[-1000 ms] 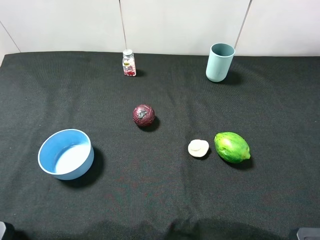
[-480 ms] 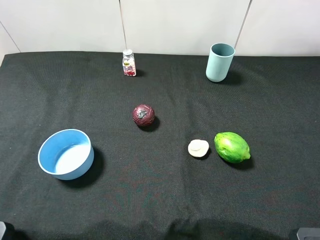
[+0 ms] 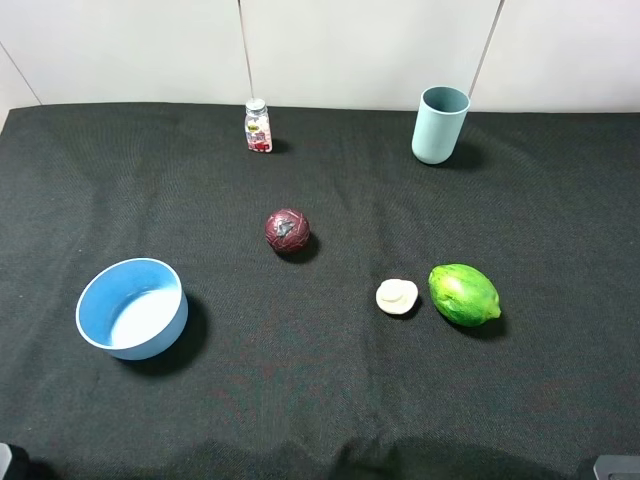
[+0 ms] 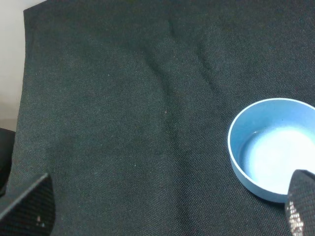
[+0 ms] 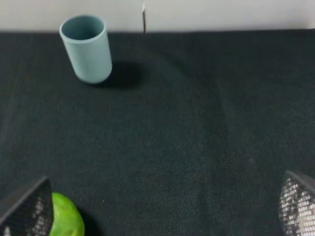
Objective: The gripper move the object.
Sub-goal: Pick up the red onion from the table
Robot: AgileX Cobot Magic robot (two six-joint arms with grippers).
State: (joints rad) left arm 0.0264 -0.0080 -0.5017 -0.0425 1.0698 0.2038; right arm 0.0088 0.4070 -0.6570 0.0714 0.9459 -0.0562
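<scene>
The object, a dark red-purple ball (image 3: 287, 230) with greyish shiny patches, lies alone on the black cloth near the middle of the table. It shows in neither wrist view. My left gripper (image 4: 165, 211) is open and empty, its fingertips (image 4: 29, 206) wide apart above the cloth, beside the blue bowl (image 4: 268, 147). My right gripper (image 5: 162, 211) is open and empty, its fingertips (image 5: 298, 201) wide apart, with the green fruit (image 5: 66, 219) by one finger. Both grippers are at the near table edge, far from the ball.
A blue bowl (image 3: 132, 307) stands front left. A teal cup (image 3: 439, 124) stands back right and shows in the right wrist view (image 5: 87, 48). A green oval fruit (image 3: 463, 294) and a cream mushroom-like piece (image 3: 397, 296) lie right of centre. A small bottle (image 3: 258, 126) stands at the back.
</scene>
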